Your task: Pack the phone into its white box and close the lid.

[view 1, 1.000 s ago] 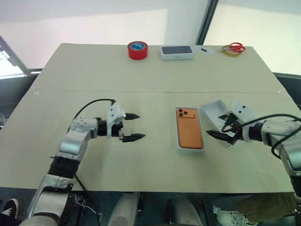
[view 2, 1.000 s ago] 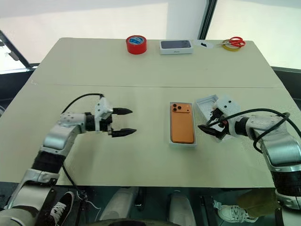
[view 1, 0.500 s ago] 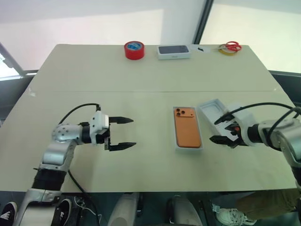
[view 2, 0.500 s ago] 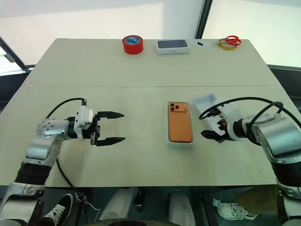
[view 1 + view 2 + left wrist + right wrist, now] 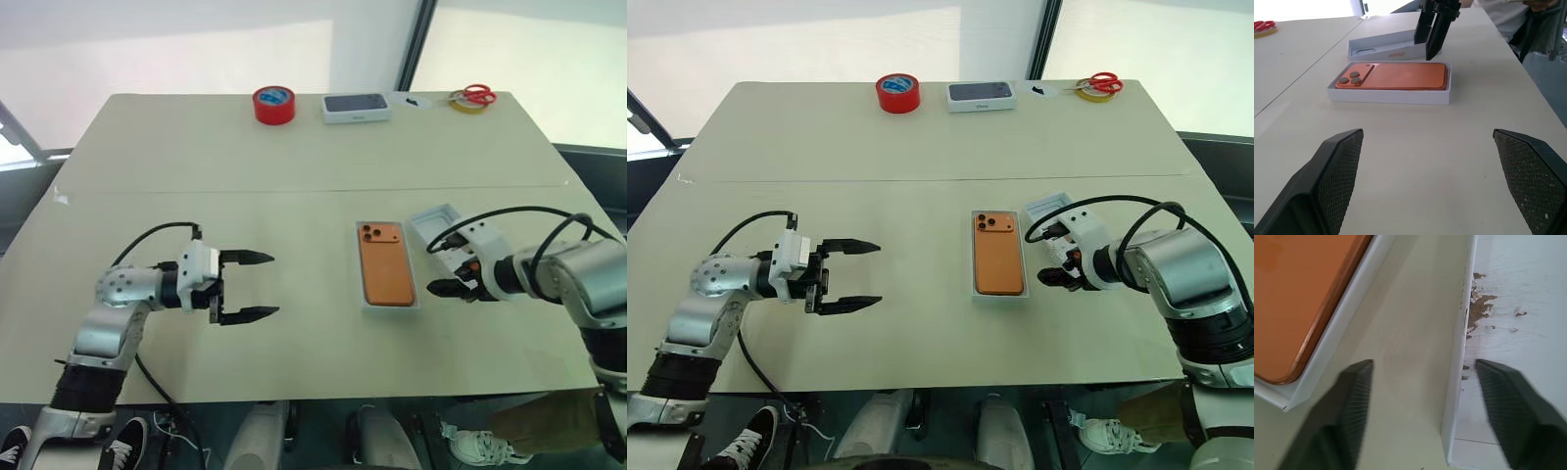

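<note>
Nearest the table's (image 5: 921,333) front edge, the left gripper (image 5: 850,275) hovers well to the left of the white box (image 5: 998,292), fingers spread wide, nothing between them; the phone (image 5: 997,253) lies flat in the white box, lens block at the far end; just right of the box, the right gripper (image 5: 1420,416) points down at the lid (image 5: 1508,333), one finger outside its near wall and one inside, fingers apart, not clamped; the lid sits open side up, beside the box; far beyond it, a red tape roll (image 5: 896,92), a white box with a dark top (image 5: 982,95) and red-handled scissors (image 5: 1101,82) line the table's back edge.
</note>
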`<move>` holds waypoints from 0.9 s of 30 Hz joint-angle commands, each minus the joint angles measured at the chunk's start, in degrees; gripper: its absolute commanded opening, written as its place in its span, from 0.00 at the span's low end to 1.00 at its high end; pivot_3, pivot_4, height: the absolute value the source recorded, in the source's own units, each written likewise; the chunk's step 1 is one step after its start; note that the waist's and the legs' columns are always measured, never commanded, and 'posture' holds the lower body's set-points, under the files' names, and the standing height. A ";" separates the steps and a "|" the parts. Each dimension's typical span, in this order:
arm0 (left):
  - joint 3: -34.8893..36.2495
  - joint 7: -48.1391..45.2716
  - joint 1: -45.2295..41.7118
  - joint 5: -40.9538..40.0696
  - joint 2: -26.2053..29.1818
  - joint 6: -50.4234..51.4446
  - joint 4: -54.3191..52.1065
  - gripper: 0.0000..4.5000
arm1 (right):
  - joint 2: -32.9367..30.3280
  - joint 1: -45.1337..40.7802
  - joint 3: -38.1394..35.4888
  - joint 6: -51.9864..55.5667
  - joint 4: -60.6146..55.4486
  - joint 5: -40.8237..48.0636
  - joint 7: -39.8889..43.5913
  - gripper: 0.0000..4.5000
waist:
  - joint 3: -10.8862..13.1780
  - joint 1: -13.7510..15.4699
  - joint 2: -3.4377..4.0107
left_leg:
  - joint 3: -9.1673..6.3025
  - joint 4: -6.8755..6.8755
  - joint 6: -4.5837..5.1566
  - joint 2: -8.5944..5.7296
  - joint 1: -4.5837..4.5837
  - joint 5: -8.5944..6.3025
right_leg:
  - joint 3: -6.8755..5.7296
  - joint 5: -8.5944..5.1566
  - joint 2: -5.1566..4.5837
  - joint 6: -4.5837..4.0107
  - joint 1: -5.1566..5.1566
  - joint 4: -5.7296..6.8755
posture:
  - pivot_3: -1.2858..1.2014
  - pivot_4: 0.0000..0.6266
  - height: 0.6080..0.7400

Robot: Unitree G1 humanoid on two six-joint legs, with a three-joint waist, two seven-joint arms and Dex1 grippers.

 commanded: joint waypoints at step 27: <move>-1.07 12.48 -2.49 -1.06 -6.70 9.00 -3.96 0.02 | 41.93 -6.84 -32.66 -15.19 0.77 18.59 -15.87 0.00 | -0.04 -0.45 0.01 | 0.03 0.01 -0.07 0.04 0.04 0.23 | 0.07 0.06 0.15 0.11 -0.19 0.60 | 0.52 0.24 0.99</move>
